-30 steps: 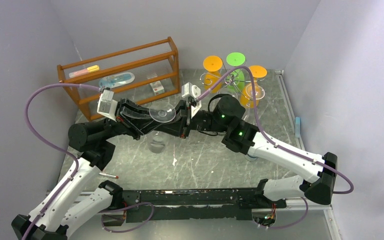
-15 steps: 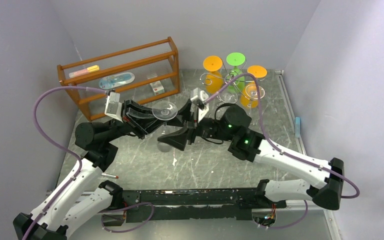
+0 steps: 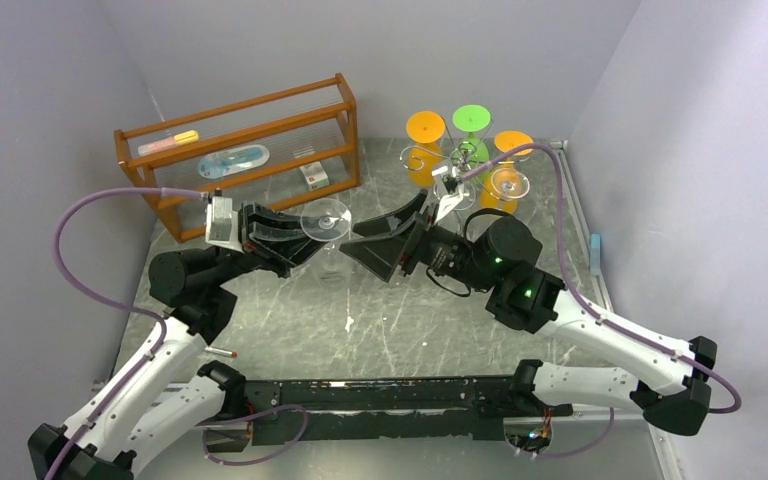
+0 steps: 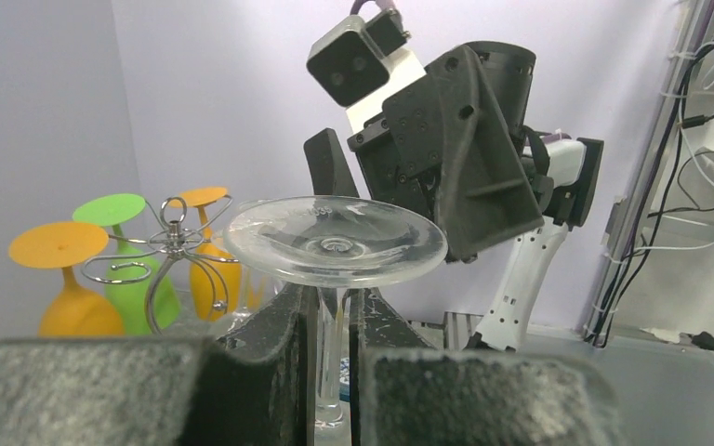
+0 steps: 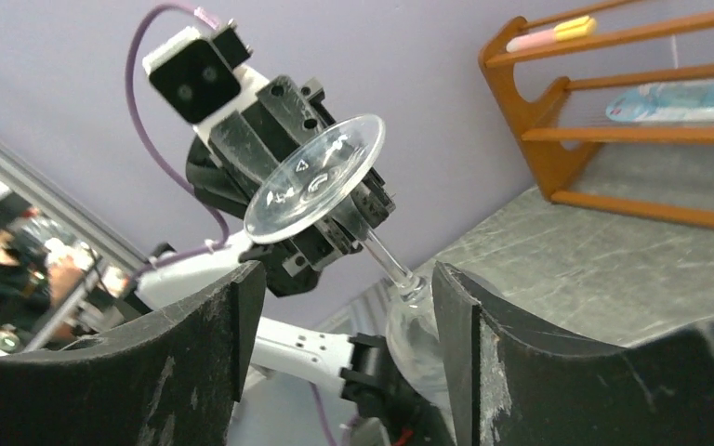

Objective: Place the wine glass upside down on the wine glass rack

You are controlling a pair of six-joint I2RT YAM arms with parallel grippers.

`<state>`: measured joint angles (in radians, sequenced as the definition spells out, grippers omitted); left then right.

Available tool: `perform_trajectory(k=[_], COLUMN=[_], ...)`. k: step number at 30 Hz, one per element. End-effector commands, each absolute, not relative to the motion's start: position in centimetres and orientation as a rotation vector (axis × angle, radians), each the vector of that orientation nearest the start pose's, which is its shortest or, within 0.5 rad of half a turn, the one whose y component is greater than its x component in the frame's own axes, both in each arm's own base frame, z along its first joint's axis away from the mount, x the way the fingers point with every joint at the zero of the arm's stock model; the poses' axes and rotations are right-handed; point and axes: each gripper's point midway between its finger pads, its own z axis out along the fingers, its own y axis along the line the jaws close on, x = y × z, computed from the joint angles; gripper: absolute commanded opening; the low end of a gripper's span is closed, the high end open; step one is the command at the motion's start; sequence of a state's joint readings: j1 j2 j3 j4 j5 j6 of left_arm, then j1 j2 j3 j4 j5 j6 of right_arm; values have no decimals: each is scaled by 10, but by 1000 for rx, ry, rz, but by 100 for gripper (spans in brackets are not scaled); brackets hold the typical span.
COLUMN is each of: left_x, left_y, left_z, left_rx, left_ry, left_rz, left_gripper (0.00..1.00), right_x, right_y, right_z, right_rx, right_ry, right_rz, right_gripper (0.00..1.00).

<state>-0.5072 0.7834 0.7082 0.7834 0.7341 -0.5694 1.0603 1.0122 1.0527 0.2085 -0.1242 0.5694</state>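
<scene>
Top external view: a grey, marble-veined table (image 3: 290,320) sits boxed in by plain lilac walls (image 3: 380,60). The left gripper (image 3: 312,243) pinches the thin stem of the clear wine glass (image 3: 325,218). The glass is upside down, its round foot above the felt-padded fingers and its bowl below. Facing it, the right gripper (image 3: 385,240) has its black jaws spread, holding nothing. Behind that gripper stands the chrome wire wine glass rack (image 3: 465,160), its curled arms hung with orange and green glasses (image 3: 426,128).
</scene>
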Motion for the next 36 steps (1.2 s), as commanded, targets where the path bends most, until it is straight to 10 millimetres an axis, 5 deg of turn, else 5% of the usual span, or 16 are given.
perform_trajectory(k=[1, 6, 11, 18, 24, 27, 32, 36], left_x=[142, 140, 139, 143, 151, 155, 159, 160], left_y=[-232, -233, -236, -240, -241, -241, -248, -252], left_z=[451, 449, 443, 430, 420, 416, 403, 388], left_rx=[757, 785, 829, 865, 863, 858, 881, 937], left_ry=[761, 738, 743, 777, 827, 857, 941, 974], left_rz=[-1192, -1184, -1170, -1149, -1114, -1105, -1152, -1153], left_gripper=[5, 5, 5, 5, 5, 5, 40, 46], right_x=[145, 140, 159, 164, 157, 153, 149, 146], right_y=[333, 329, 339, 351, 361, 359, 352, 346], right_z=[453, 469, 462, 457, 448, 449, 457, 464], right_rx=[-263, -190, -58, 1, -27, -23, 22, 51], right_ry=[1458, 1440, 1560, 1637, 1705, 1697, 1657, 1628], right_rz=[1557, 1643, 1621, 1657, 1698, 1730, 1793, 1832], right_gripper=[68, 66, 63, 35, 24, 6, 0, 0])
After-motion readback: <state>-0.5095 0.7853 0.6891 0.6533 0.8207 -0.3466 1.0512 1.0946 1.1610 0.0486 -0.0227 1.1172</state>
